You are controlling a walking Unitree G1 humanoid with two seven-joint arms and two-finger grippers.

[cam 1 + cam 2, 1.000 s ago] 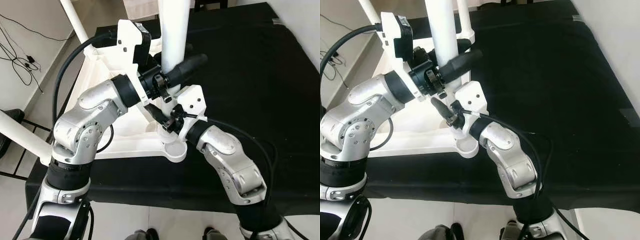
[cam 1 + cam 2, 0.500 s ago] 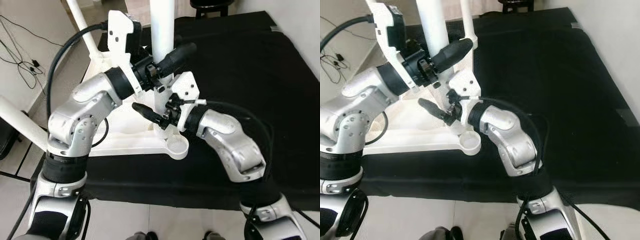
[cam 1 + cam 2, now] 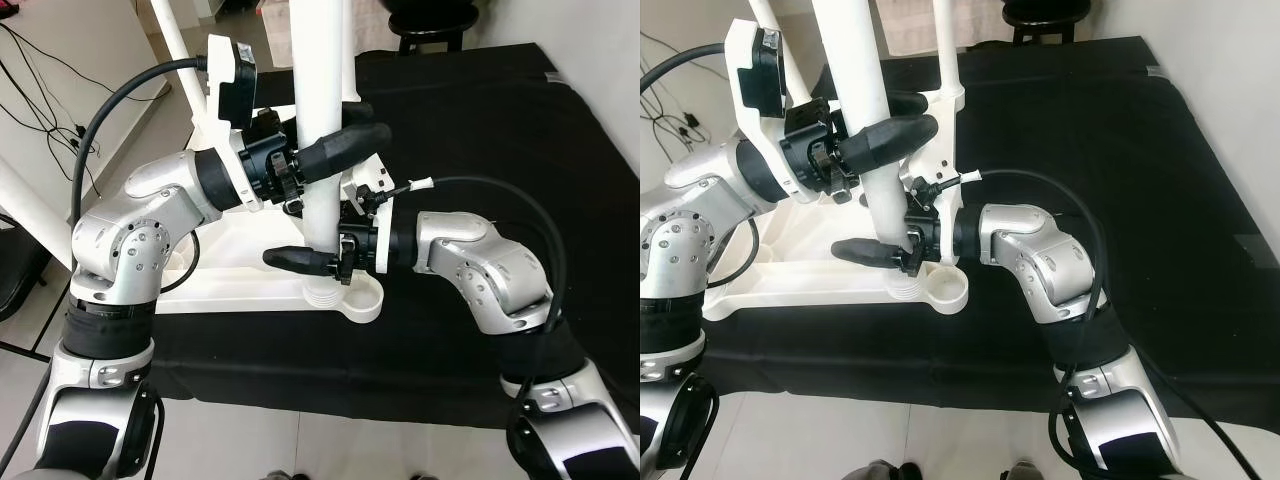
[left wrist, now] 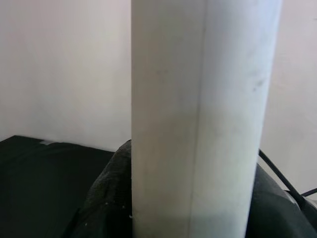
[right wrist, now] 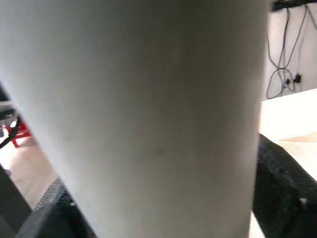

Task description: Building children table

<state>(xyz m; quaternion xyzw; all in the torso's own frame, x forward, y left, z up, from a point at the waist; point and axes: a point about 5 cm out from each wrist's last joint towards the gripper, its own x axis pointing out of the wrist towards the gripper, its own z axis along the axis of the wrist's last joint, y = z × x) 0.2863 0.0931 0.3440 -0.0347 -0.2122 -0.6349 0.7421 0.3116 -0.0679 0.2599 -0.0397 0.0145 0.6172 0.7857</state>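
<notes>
Both jaws pinch the white table leg [image 3: 322, 150]; our right gripper [image 3: 318, 262] sits low near its threaded foot; left gripper [image 3: 325, 152] steadies above; seating seems close.

Two silver, segmented arms with black joint bands are seen; the left gripper [image 3: 345, 125] and right gripper [image 3: 300, 259] are tipped with long black fingers. Black cables are looped alongside.

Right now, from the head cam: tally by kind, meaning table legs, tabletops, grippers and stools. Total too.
Table legs: 4 (held leg, far-left leg, far-right leg, near-left leg)
Tabletops: 1 (tabletop)
Grippers: 2 (left gripper, right gripper, jaws of both around the held leg)
Stools: 1 (stool)
Total: 8
</notes>
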